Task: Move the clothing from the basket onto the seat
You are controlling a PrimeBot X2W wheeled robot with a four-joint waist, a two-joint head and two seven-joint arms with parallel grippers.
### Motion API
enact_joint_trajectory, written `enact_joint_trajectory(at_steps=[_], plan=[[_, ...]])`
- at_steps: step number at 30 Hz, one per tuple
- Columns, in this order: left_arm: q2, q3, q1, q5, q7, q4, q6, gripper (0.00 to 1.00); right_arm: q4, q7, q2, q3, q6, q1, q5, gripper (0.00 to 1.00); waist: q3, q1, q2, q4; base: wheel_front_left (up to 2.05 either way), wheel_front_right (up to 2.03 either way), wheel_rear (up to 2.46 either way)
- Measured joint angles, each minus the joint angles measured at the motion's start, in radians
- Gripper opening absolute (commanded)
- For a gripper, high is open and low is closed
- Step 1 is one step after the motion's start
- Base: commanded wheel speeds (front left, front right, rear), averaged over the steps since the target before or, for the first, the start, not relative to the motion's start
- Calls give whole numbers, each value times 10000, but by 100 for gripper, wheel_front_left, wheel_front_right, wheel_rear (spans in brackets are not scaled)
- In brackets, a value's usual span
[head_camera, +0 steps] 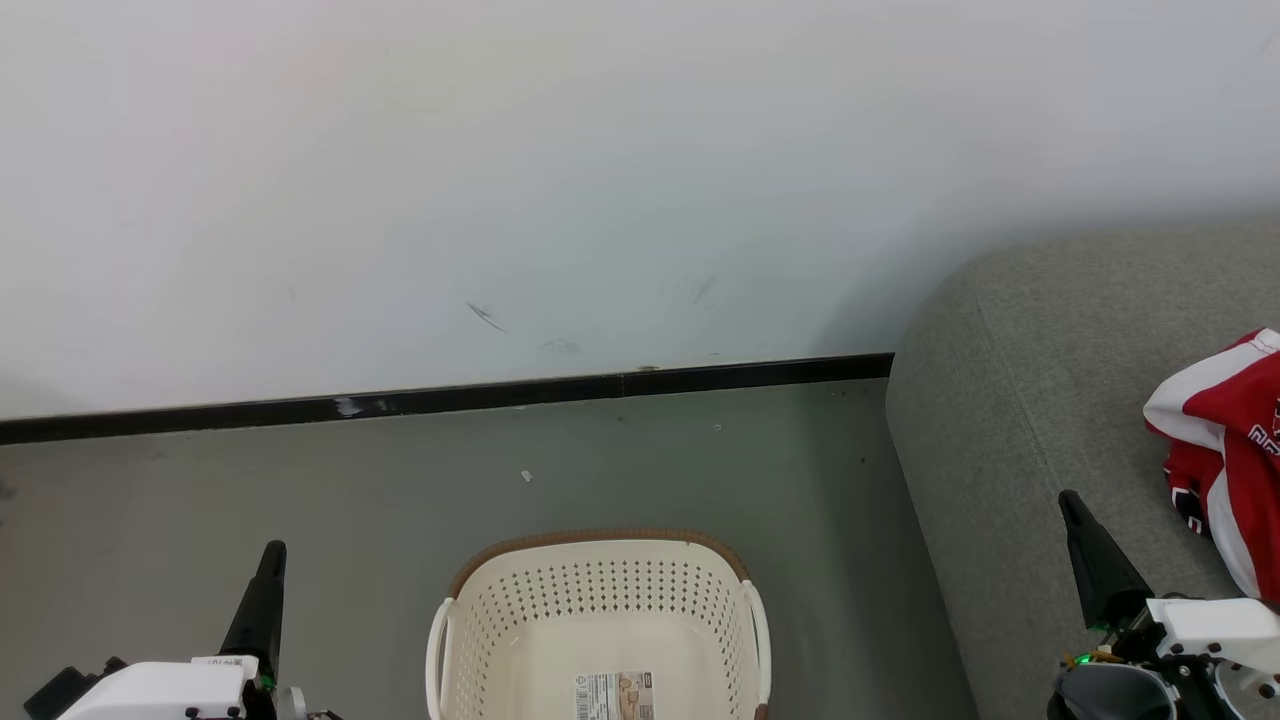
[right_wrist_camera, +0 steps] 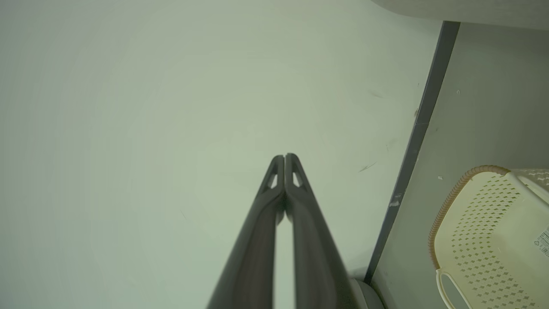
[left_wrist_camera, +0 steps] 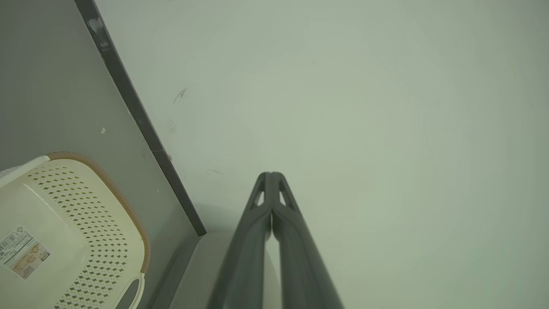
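The cream-white basket [head_camera: 600, 625] stands on the floor at the bottom centre of the head view, with only a label on its base. Red and white clothing [head_camera: 1225, 450] lies bunched on the grey seat [head_camera: 1010, 400] at the right edge. My left gripper [head_camera: 272, 550] is shut, left of the basket, holding nothing. My right gripper [head_camera: 1068, 498] is shut over the seat's front, left of the clothing, also with nothing in it. In the wrist views the left gripper [left_wrist_camera: 271, 174] and the right gripper [right_wrist_camera: 285, 155] point at the white wall, tips pressed together, with the basket [left_wrist_camera: 64, 223] [right_wrist_camera: 484, 231] to one side.
A white wall [head_camera: 600, 180] with a black baseboard [head_camera: 450, 395] runs across behind the basket. Grey floor [head_camera: 300, 480] lies between the wall, the basket and the seat.
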Motion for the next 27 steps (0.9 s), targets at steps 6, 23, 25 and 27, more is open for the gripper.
enact_joint_trajectory(at_steps=[6, 23, 25, 27], plan=[[0, 0, -2, 0, 0, 2, 0, 0, 0, 0, -2, 0, 0, 0, 0, 0, 0, 0, 0, 0, 0, 0, 0], [-2, 2, -4, 0, 0, 17, 0, 0, 2, 0, -6, 4, 0, 0, 0, 0, 0, 0, 0, 0, 0, 0, 0], [-2, 2, -5, 0, 0, 19, -2, 0, 2, 0, -6, 4, 0, 0, 0, 0, 0, 0, 0, 0, 0, 0, 0], [-2, 2, -5, 0, 0, 23, -2, 0, 2, 0, -6, 4, 0, -1, 0, 0, 0, 0, 0, 0, 0, 0, 0]])
